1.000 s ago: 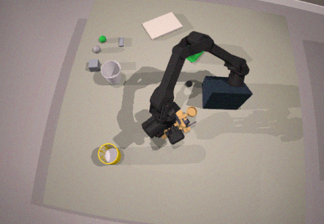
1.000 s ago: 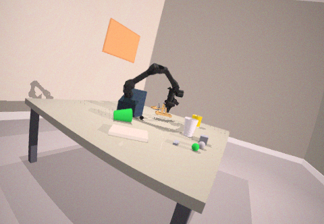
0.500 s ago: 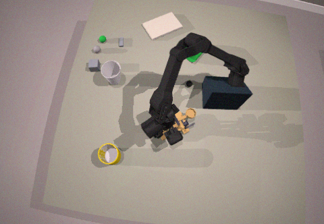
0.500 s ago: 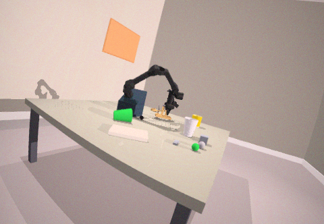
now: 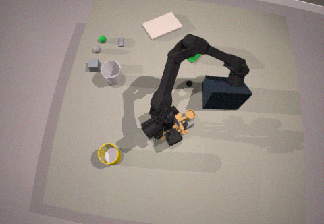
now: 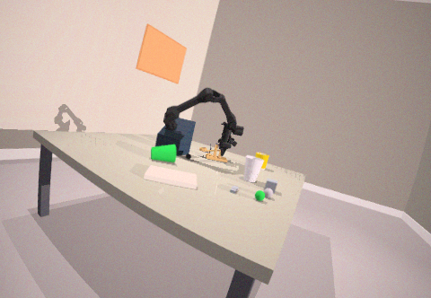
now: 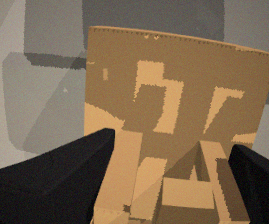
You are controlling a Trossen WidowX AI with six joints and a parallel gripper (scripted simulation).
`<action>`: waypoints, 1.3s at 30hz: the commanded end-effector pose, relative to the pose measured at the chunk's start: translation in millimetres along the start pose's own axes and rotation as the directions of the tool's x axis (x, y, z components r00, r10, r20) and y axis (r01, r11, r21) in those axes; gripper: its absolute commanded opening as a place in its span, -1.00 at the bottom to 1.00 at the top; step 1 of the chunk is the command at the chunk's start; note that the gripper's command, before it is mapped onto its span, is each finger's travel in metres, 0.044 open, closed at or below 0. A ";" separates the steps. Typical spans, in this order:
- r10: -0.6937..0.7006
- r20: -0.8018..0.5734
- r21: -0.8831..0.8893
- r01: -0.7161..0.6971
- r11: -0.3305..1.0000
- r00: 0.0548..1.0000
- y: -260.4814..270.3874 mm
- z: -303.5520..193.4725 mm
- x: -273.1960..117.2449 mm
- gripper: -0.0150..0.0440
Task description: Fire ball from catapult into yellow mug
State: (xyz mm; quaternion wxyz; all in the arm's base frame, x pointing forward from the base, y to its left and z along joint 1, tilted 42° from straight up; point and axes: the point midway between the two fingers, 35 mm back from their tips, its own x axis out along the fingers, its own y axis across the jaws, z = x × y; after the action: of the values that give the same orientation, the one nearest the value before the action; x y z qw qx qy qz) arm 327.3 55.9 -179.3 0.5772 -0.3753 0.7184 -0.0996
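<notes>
My gripper is shut on the orange catapult, its fingers on either side of the upright frame. The catapult is down on the table, with its shadow meeting it. Its round cup points away from the yellow mug and shows no ball. The yellow mug stands upright, lower left of the gripper in the top view. A small black ball lies by the dark block. The arm hides part of the catapult in the top view.
A dark blue block stands by the arm's base. A white cup, a grey cube, a green ball and a grey ball are at the left. A pale slab and green cylinder lie farther back.
</notes>
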 end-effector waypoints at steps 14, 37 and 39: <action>0.001 0.001 0.002 -0.001 1.000 1.000 -0.1 0.3 -0.4 0.40; -0.001 0.008 0.000 0.001 1.000 1.000 2.1 -2.4 -93.9 1.00; -0.002 0.008 0.000 0.002 1.000 1.000 1.9 -1.5 -72.7 1.00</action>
State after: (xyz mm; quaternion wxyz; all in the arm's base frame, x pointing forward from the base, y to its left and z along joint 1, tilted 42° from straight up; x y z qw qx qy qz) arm 330.9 116.1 -114.0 0.5825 -0.3764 0.7139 -0.0966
